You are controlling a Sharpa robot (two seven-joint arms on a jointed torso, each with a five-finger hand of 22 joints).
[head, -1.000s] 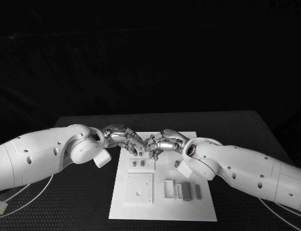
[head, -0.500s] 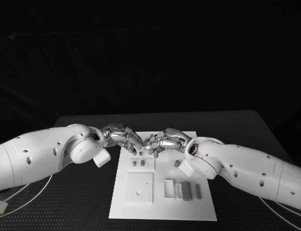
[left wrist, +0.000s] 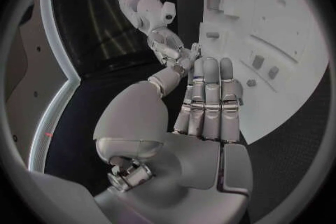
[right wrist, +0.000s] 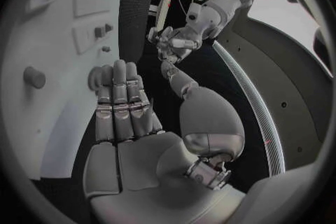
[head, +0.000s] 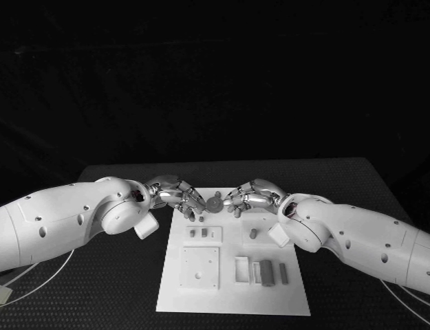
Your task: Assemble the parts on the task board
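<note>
We read this as a pick-up or hand-over step at the far end of the task board, not yet an insertion. Left hand and right hand hang over the board's far edge, close but apart. A small dark round part sits between them; from the head view we cannot tell whether either hand grips it or whether it lies on the board. In the wrist views both hands show straight, side-by-side fingers with nothing plainly in them, left hand, right hand; the right looks released, but that is a judgement, and whether the left is released we cannot tell. Other parts: two small pegs standing in the board just near of the hands, a lone peg beside them, upright grey blocks toward the board's near edge. No brands, labels or writing readable.
</note>
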